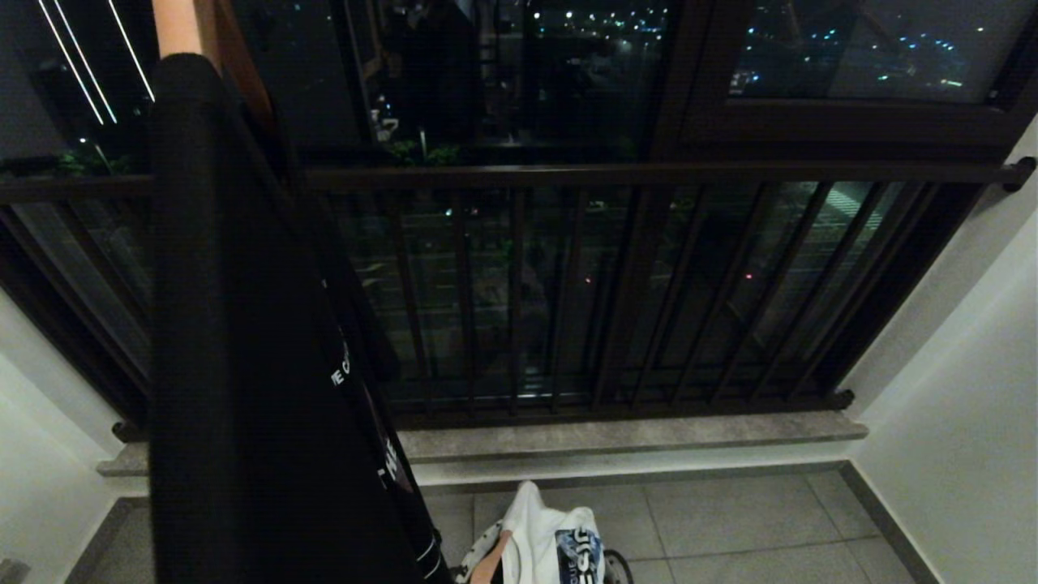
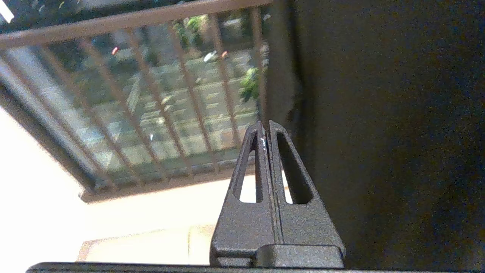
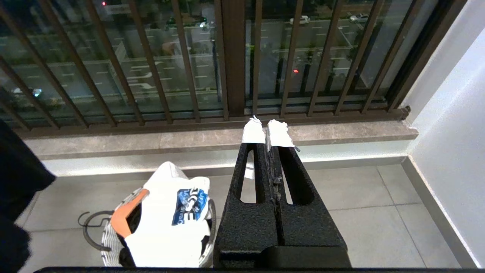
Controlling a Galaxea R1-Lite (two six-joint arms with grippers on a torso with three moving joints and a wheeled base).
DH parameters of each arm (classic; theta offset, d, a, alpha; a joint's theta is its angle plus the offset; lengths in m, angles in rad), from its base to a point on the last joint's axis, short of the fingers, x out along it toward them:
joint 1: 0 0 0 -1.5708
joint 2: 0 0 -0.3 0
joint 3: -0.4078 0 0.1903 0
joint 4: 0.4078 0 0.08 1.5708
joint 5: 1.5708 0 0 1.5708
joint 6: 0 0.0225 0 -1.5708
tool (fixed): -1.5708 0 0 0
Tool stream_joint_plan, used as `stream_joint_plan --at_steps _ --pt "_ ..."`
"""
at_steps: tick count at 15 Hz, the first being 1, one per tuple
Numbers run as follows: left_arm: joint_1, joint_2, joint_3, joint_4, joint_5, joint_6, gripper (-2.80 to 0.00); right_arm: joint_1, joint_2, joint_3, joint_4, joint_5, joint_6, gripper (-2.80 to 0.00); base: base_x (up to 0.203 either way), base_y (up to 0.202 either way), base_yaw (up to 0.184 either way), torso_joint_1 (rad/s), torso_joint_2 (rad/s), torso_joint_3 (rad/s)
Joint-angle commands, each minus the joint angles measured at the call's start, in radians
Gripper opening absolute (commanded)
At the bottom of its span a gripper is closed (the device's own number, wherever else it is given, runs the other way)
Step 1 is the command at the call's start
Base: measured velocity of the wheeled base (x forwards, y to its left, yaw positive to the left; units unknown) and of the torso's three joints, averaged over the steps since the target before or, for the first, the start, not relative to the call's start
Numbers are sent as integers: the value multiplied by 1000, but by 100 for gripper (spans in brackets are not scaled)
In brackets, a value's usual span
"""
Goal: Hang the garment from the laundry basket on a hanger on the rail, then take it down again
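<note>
Hanging at nine o'clock, a black garment [image 1: 243, 365] drapes beside the left hand [image 2: 265, 127], fingers pressed together on nothing; spread them before reaching for cloth

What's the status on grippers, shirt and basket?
Left gripper shut, empty, beside hanging black shirt. Right gripper shut, empty. Basket holds white shirt.
</note>
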Motion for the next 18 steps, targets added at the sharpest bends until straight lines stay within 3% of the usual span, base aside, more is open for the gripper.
stream_joint_plan --at_steps 1,7,15,18 --pt "-34 -47 47 -18 0 15 -280 0 0 0 0 0 0 -280 0 0 0 0 0 0" --pt "-43 -213 261 -36 43 70 -280 0 0 0 0 0 0 -280 0 0 0 0 0 0" --pt "-44 -266 422 -39 108 40 -280 0 0 0 0 0 0 -280 0 0 0 0 0 0" --pt "-44 -266 531 -165 108 37 -280 0 0 0 0 0 0 -280 0 0 0 0 0 0"
